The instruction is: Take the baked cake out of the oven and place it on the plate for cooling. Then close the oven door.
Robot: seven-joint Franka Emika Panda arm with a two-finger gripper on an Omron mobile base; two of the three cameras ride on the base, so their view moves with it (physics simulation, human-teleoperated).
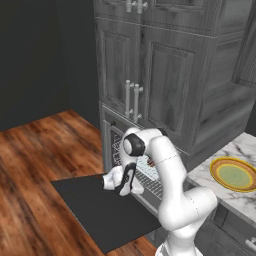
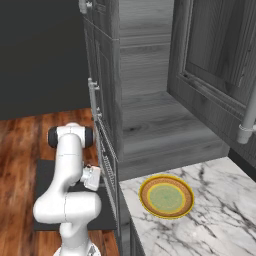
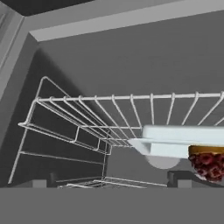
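Note:
The oven [image 1: 142, 172] stands open, its door [image 1: 95, 207] lying flat and dark above the wood floor. My gripper [image 1: 127, 185] hangs over the door's inner edge at the oven mouth, open and holding nothing. In the hand view its fingertips [image 3: 179, 178] stand wide apart before the wire racks [image 3: 113, 109]. The baked cake [image 3: 207, 162], dark brown-red and lumpy, sits at the lower right on a pale blue tray [image 3: 183, 141], right of my gripper [image 3: 111, 181]. The plate [image 1: 234, 173], yellow-rimmed with a green centre, lies bare on the marble counter [image 2: 220, 220].
Grey wood cabinet doors [image 1: 165, 75] with vertical handles rise above the oven. The open door [image 2: 42, 175] covers the floor in front of the base. The tall cabinet's flat side stands behind the plate [image 2: 166, 196]. Dark wall and wood floor [image 1: 30, 165] lie to the left.

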